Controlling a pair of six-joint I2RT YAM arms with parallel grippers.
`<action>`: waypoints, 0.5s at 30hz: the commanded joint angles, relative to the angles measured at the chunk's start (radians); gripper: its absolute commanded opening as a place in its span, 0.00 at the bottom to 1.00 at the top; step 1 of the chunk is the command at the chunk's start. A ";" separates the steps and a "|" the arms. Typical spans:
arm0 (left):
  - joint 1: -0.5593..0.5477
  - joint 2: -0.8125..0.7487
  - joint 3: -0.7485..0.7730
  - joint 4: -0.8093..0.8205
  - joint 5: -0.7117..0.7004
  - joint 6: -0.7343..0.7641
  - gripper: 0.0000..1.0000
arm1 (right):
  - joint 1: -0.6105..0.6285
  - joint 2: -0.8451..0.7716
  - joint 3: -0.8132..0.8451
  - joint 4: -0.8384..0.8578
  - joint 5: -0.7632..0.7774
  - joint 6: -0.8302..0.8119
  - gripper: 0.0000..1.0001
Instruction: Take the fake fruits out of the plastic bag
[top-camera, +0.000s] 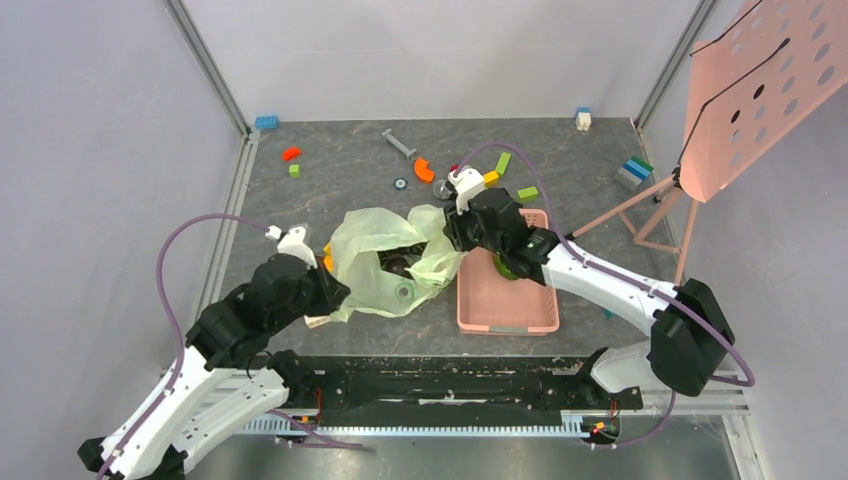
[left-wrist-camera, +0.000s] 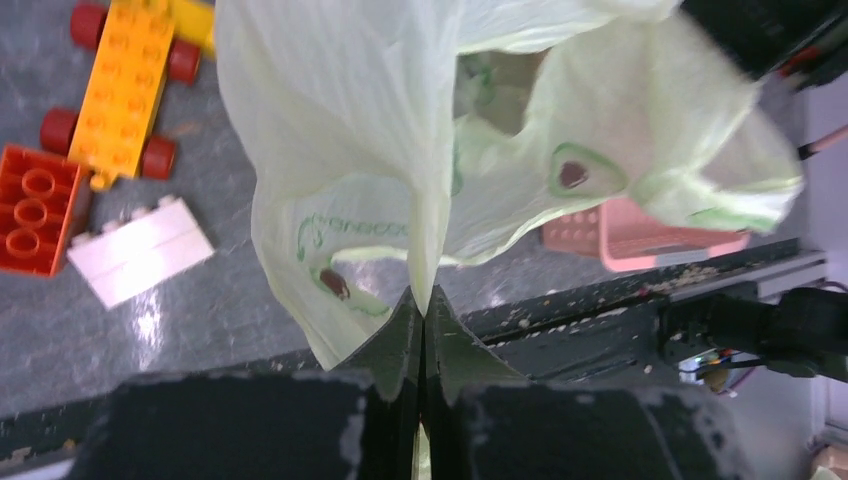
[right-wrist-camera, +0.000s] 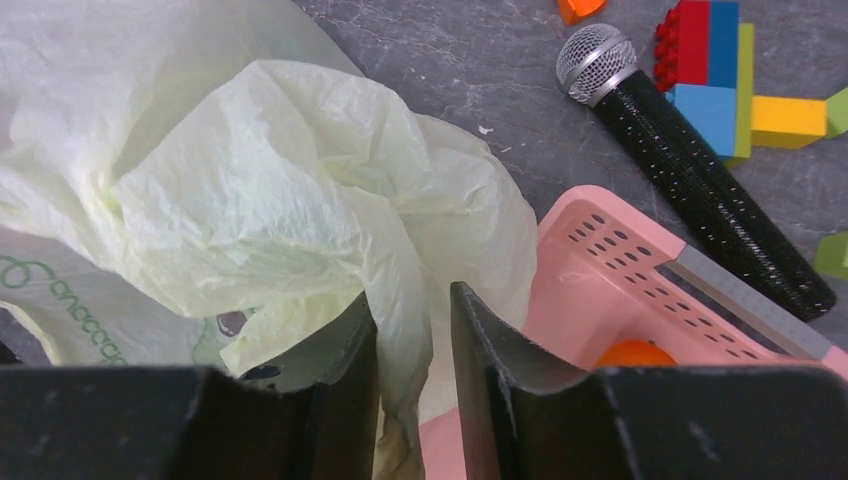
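Black fingers of the left gripper (left-wrist-camera: 422, 300) fill the bottom of the left wrist view, pressed tight together on a thin fold of the plastic bag (left-wrist-camera: 340, 120), so this claw is closed on the film. The pale green bag lies crumpled just left of the pink basket (top-camera: 500, 305), and its right side touches the basket's left rim. Its mouth gapes upward, and dark fruits (top-camera: 396, 264) sit inside, too dim to tell which. At the basket's far left corner the right gripper (right-wrist-camera: 410, 295) hovers with its jaws a little apart; a crinkled fold of the bag hangs in the gap without being pinched from both sides. Inside the basket, under the right arm, rests the orange-and-green mango (right-wrist-camera: 635, 353). A toy microphone (right-wrist-camera: 700, 200) lies on the grey table just beyond the basket's far edge, with coloured blocks (right-wrist-camera: 715, 70) past it. More blocks, a yellow wheeled one (left-wrist-camera: 125, 80) among them, lie well left of the basket, beyond the bag.
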 joint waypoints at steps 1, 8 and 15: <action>0.001 -0.022 0.085 0.153 -0.010 0.139 0.02 | -0.003 -0.110 -0.029 0.019 -0.013 -0.104 0.39; 0.001 -0.003 0.090 0.236 -0.003 0.199 0.02 | -0.002 -0.261 0.041 -0.064 -0.066 -0.205 0.65; 0.001 0.039 0.111 0.265 0.007 0.220 0.02 | 0.147 -0.313 0.141 -0.140 -0.051 -0.178 0.55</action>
